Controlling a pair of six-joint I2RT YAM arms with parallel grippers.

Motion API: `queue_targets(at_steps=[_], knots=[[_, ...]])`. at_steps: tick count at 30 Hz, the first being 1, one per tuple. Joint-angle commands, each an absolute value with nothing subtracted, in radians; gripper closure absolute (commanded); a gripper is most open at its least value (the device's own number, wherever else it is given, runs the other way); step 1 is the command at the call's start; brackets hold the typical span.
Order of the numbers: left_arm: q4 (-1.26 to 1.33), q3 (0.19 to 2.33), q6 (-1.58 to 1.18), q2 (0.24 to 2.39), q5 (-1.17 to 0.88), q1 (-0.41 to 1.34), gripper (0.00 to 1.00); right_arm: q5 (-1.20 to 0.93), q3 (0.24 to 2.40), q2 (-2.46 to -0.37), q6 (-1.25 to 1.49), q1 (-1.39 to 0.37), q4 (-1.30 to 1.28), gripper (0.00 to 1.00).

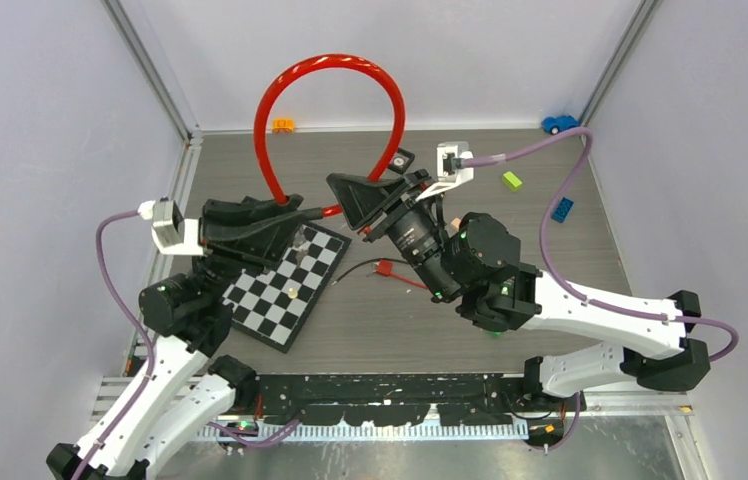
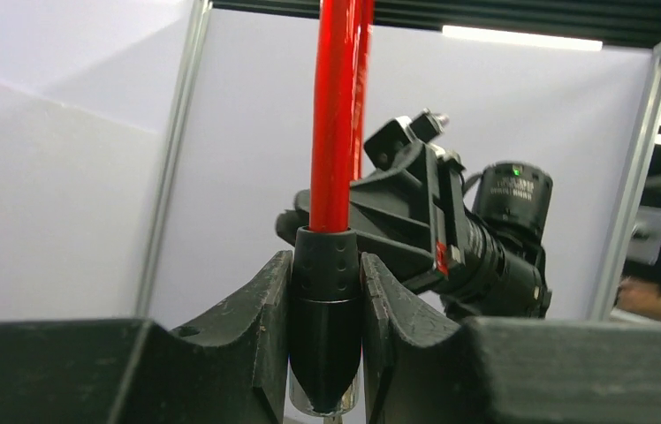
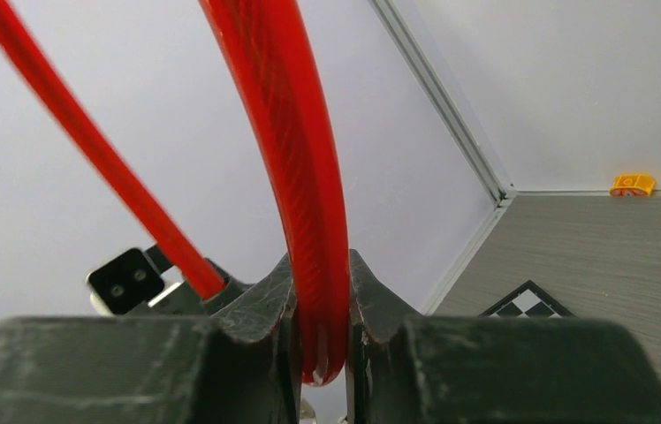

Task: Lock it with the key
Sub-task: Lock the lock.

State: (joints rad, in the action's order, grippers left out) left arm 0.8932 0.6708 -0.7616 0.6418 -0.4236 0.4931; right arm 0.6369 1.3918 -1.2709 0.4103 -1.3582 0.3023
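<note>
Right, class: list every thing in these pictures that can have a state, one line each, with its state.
cable: arched up off the table, held by both grippers
left gripper: shut on the cable's black end
right gripper: shut on the cable's red part
key: lying on the table, unheld
chessboard: flat on the table

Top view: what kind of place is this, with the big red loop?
Likely a robot test booth, not a home: plain white walls on metal rails, two robot arms at a gray table, and small props like a checkerboard and toy car.
</note>
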Motion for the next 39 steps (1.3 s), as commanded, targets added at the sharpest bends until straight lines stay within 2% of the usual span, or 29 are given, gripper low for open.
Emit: queue_targets(at_steps=[1, 5, 16, 19, 23, 25, 39], knots=[[0.837, 0.757, -0.91, 0.737, -0.24, 0.49, 1.0, 0.461, 1.346, -1.271, 0.37, -1.396, 0.14, 0.91], [0.839, 0.81, -0.989, 0.793, -0.286, 0.489, 1.0, 0.456, 1.343, -1.249, 0.365, -1.399, 0.15, 0.96], [0.839, 0.799, -1.053, 0.815, -0.352, 0.489, 1.0, 0.501, 1.338, -1.265, 0.355, -1.402, 0.202, 0.99], [0.843, 0.77, -1.05, 0.802, -0.312, 0.489, 1.0, 0.527, 1.317, -1.262, 0.342, -1.401, 0.217, 0.91], [0.897, 0.737, -1.048, 0.791, -0.256, 0.489, 1.0, 0.538, 1.258, -1.235, 0.314, -1.401, 0.272, 0.73], [0.899, 0.74, -1.042, 0.789, -0.258, 0.489, 1.0, 0.546, 1.228, -1.219, 0.306, -1.401, 0.298, 0.68], [0.911, 0.729, -1.016, 0.767, -0.225, 0.489, 1.0, 0.549, 1.119, -1.126, 0.258, -1.401, 0.358, 0.56]])
